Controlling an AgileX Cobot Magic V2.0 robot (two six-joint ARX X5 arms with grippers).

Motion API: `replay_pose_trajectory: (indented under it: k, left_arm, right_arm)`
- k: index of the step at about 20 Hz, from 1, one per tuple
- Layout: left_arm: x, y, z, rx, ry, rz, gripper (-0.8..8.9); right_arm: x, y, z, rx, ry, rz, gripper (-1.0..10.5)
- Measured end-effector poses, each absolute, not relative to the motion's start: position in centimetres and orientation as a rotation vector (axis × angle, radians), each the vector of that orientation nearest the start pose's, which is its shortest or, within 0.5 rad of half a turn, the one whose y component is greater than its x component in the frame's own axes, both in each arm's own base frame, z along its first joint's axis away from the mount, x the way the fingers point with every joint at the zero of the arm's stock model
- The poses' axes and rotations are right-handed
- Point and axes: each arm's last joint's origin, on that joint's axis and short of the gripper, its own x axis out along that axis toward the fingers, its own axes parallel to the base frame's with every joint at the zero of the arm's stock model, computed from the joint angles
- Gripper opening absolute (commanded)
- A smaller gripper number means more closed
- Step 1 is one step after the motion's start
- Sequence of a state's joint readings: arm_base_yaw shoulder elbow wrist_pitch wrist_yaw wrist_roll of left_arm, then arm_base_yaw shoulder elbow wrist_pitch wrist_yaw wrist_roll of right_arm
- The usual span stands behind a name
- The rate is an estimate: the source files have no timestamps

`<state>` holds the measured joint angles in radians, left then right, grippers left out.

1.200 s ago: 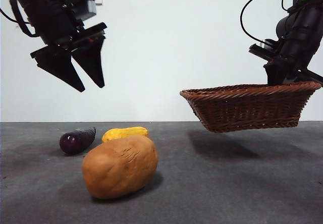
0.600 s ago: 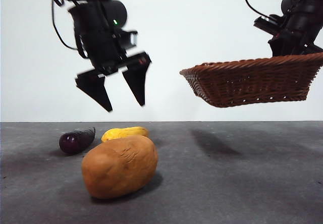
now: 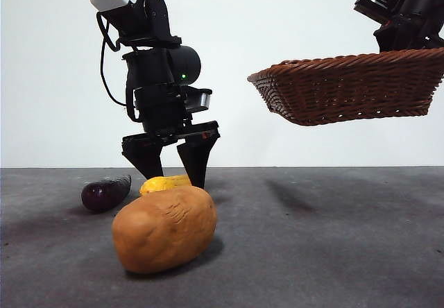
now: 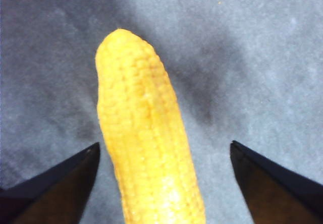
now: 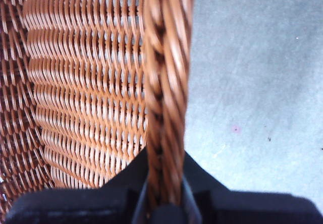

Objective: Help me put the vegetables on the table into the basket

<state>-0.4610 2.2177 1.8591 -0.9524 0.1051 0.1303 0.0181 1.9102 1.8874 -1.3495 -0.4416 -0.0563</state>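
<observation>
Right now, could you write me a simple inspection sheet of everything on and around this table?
Surface: dark grey table, mottled.
Job's things: potato, yellow corn-like piece and eggplant lie on it; basket is held in the air.
Clutter: nothing seen.
Grippers: left gripper open, jaws either side of the yellow piece; right gripper shut on the basket rim.
Cables: black cables on both arms.
Surroundings: plain white wall.

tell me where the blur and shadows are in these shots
Front view: sharp; soft shadows lie under the potato and, fainter, below the raised basket. Left wrist view: the corn is slightly soft, its shadow beside it on the table. Right wrist view: the basket's rim is blurred.
</observation>
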Motion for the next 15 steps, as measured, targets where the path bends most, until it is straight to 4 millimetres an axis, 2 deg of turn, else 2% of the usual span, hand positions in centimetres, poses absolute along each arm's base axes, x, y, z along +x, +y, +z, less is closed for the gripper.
replay_pose_trajectory:
  k: [4,9,11,15]
  left_arm:
    - [40.5,-20.5,19.1,0.345,1.28,-0.567,-0.11]
    - [40.5,-20.4,19.7,0.345,1.289,-0.564,-0.09]
    - [40.8,-20.2,21.6,0.337,1.288,-0.563,-0.09]
    - [40.9,-19.8,27.2,0.218,1.259,-0.652,-0.09]
  right_arm:
    - [37.1,1.9,31.7,0.233,1.331,0.431,-0.2]
    - [37.1,1.8,31.7,0.209,1.335,0.402,-0.2]
    - [37.1,1.7,31.6,0.176,1.342,0.354,-0.2]
    - [37.1,1.6,31.6,0.172,1.348,0.316,-0.2]
